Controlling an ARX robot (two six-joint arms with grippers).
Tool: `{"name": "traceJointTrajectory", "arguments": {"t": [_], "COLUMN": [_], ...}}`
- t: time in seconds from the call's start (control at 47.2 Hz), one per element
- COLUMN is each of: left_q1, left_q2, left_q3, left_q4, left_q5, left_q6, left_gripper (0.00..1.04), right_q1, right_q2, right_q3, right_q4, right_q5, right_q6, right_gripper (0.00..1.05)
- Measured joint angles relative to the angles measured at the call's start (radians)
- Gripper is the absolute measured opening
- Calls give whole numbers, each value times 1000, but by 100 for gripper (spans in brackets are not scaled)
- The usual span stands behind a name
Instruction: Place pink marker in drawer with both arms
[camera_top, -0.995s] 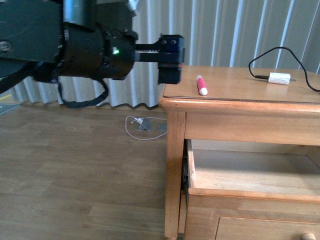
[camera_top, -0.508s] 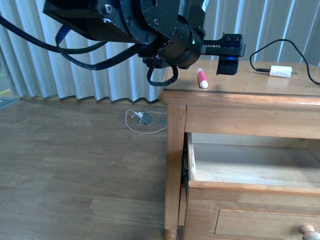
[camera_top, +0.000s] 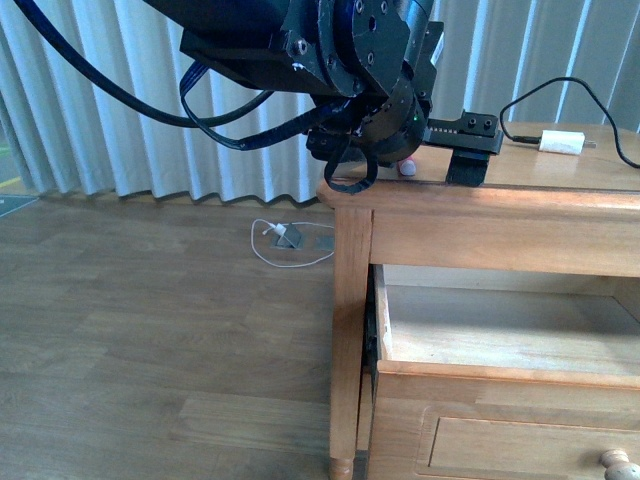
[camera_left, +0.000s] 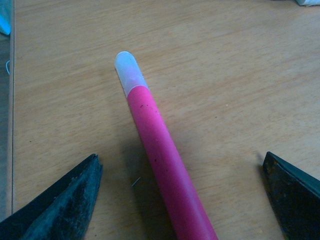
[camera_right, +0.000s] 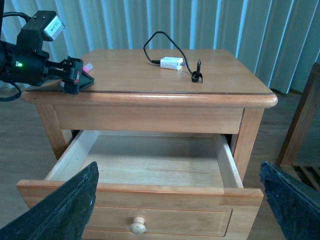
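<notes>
The pink marker (camera_left: 160, 160) lies flat on the wooden table top (camera_top: 560, 178), near its left front corner. My left gripper (camera_left: 181, 162) is open and low over it, one black finger (camera_left: 75, 195) on either side of the pink barrel, neither touching. In the front view only the marker's tip (camera_top: 407, 168) shows under the left gripper (camera_top: 432, 160). The drawer (camera_right: 130, 192) is pulled out, its pale inside bare. My right gripper (camera_right: 179, 167) is open in front of the drawer, above its knob (camera_right: 137, 226), holding nothing.
A white plug adapter (camera_right: 171, 63) with a black cable lies near the middle of the table top. Pale curtains hang behind. A white cable (camera_top: 290, 245) lies on the wood floor at the left. A wooden frame (camera_right: 305, 125) stands to the table's right.
My left arm has swung right over the table and come down, so its open fingers now straddle the marker. The marker and drawer have not moved.
</notes>
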Motion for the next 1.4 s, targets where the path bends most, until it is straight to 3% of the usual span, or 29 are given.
{"name": "traceJointTrajectory", "arguments": {"t": [0.318,0.678,0.783,0.995,1.228,1.397], "left_q1": [-1,-1,5,31,59,65], "left_q2": [12,12,6,-77,-277,-416], "left_q3": [34,40,27,-138,-374,-492], "left_q4": [-50,-71,-55,95,254,252], "left_q5": [-5,-13,-17,63,291,480], "left_q6": [10,49,50,56,88,175], "left_gripper": [98,27,16,15,15,15], "right_q1": [0,0,0,0,0,0], "right_q2": [0,0,0,0,0,0], "right_q3": [0,0,0,0,0,0], "right_q4": [0,0,0,0,0,0], "right_q5": [0,0,0,0,0,0], "right_q6": [0,0,0,0,0,0], "right_gripper": [96,96,96,96,96,96]}}
